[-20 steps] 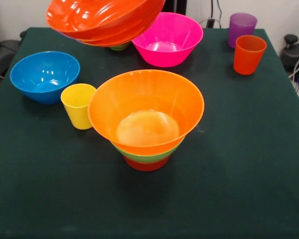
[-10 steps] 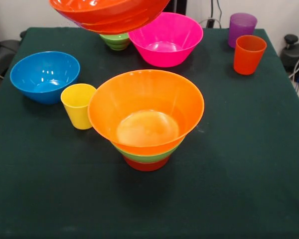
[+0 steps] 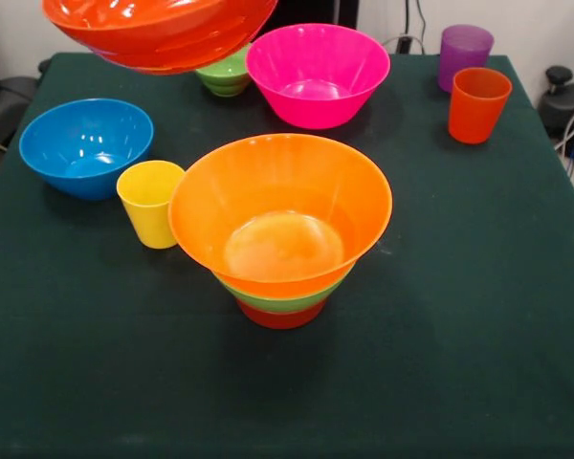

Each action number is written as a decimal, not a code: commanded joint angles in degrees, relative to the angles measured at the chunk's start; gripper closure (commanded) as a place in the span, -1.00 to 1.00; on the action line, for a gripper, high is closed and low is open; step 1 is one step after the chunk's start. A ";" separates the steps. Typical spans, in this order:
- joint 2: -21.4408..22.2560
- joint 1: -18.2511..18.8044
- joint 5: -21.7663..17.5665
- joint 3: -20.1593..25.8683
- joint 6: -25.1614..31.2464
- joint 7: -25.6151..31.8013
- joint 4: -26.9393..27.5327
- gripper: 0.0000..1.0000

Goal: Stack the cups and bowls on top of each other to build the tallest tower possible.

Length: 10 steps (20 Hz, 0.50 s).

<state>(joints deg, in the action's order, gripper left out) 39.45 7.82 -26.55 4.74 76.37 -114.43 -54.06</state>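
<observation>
Since 0.5 s ago the shallow orange bowl (image 3: 158, 33) has slid left along the top edge, uncovering more of the small green bowl (image 3: 224, 75) behind it. I see no hand in my 1 view, so I cannot tell whether it is open or closed, or what carries that raised bowl. It hangs tilted, clear of the worktop (image 3: 459, 316), above the blue bowl (image 3: 85, 146).

Small green bowl sits on the cloth just beside the pink bowl (image 3: 318, 75), at its left. Below them, mid-worktop, the tower (image 3: 280, 229) stands 3 deep: yellow-orange bowl (image 3: 280, 210) on top, a green bowl (image 3: 282, 300) showing as a rim under it, a red bowl (image 3: 281, 316) at the base. The yellow cup (image 3: 150, 203) stands upright just left of the tower, between it and the blue bowl. The orange cup (image 3: 478, 104) and purple cup (image 3: 464, 54) stand upright near each other at the far right corner, well apart from the tower.
</observation>
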 commanded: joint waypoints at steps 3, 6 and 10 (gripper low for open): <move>-5.81 -2.79 -3.76 -2.79 -4.51 -10.14 0.57 1.00; -6.63 -4.00 -3.50 -4.13 -6.06 -12.01 0.05 1.00; -8.21 -4.94 -2.16 -5.42 -7.62 -13.25 0.36 1.00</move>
<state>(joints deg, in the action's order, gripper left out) 35.09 4.86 -26.56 -0.35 73.23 -114.61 -53.78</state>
